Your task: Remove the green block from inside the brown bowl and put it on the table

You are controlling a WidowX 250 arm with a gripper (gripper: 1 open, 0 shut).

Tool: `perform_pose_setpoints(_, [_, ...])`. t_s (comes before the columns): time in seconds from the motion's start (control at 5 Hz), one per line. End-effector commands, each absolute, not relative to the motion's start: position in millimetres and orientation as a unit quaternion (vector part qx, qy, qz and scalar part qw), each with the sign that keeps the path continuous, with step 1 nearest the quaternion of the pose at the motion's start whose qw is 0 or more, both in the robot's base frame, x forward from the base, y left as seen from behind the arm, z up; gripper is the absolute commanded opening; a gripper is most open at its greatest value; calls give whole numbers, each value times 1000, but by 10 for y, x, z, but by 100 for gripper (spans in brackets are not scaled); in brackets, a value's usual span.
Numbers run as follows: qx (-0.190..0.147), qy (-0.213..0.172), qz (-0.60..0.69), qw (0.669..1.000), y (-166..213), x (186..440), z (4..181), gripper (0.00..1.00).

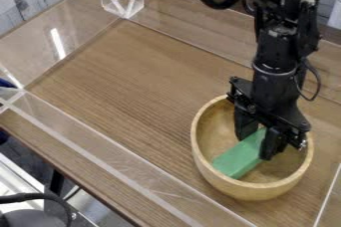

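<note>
A black robot arm's gripper [266,137] points straight down into a round, light tan wooden bowl [216,166] at the near right of a brown wood-grain table [127,82] edged with low clear acrylic walls [60,136]. Its fingers are a block's width apart, pinching the far right end of a small flat bright green block [242,158]. The block lies inside the bowl, directly under the gripper, its long axis slanting from near left to far right. No labels or writing are readable.
</note>
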State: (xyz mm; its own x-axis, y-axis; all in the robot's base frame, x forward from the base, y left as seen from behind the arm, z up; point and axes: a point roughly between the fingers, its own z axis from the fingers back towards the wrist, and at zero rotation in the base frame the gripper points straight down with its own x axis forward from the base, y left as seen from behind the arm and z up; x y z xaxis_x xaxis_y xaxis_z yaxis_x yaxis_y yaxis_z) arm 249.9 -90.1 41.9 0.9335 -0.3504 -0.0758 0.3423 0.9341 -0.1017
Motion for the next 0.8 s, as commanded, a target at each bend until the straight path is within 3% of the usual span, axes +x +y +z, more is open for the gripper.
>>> perform_pose_setpoints(0.0, [-50,0,-176,983,-907,2613,675,0])
perform_pose_setpoints(0.6, [-52,1,-175,983,-888,2606,702,0])
